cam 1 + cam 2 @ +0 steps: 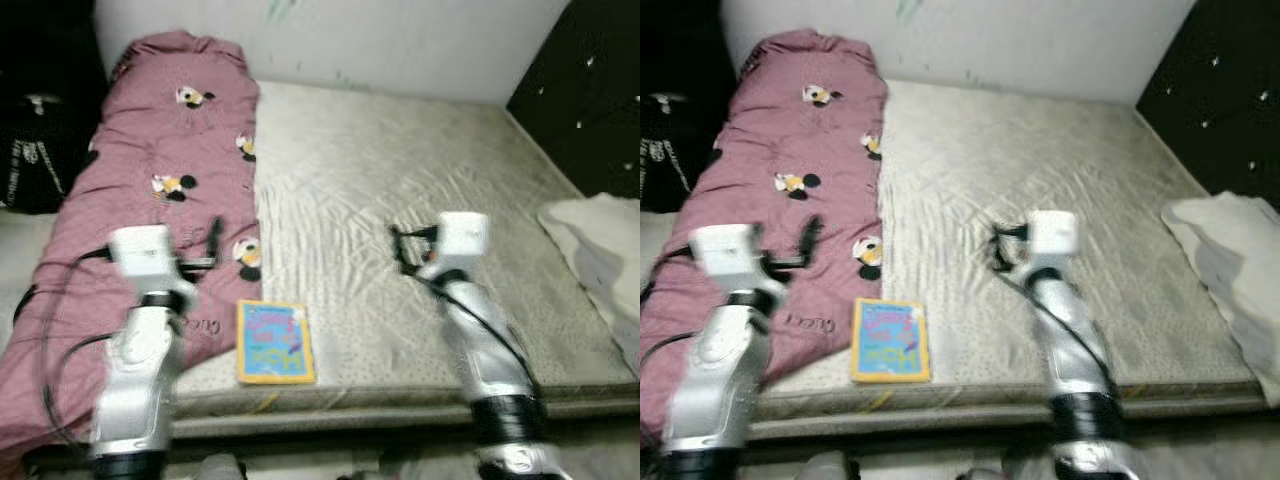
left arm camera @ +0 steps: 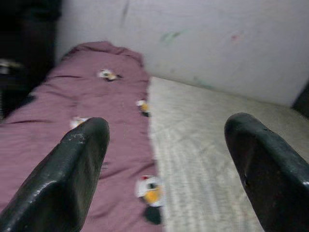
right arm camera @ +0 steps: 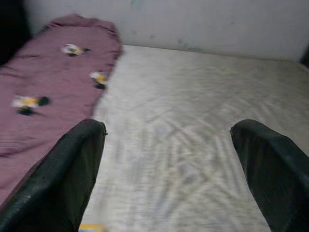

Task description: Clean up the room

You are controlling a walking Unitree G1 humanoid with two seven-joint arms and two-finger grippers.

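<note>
A pink blanket (image 1: 165, 180) with cartoon prints lies folded lengthwise along the left side of the bed (image 1: 400, 190). A blue and yellow book (image 1: 273, 342) rests flat near the bed's front edge, just right of the blanket. My left gripper (image 1: 212, 243) hovers above the blanket, open, with nothing between its fingers (image 2: 72, 179). Over the grey sheet at the bed's middle my right gripper (image 1: 400, 248) is held open and empty, its fingers (image 3: 72, 179) wide apart.
A white pillow or cloth (image 1: 600, 250) lies on the bed's right side. A black padded headboard (image 1: 590, 90) stands at the right, a white wall (image 1: 380, 40) behind the bed, and a dark bag (image 1: 35, 150) at the far left.
</note>
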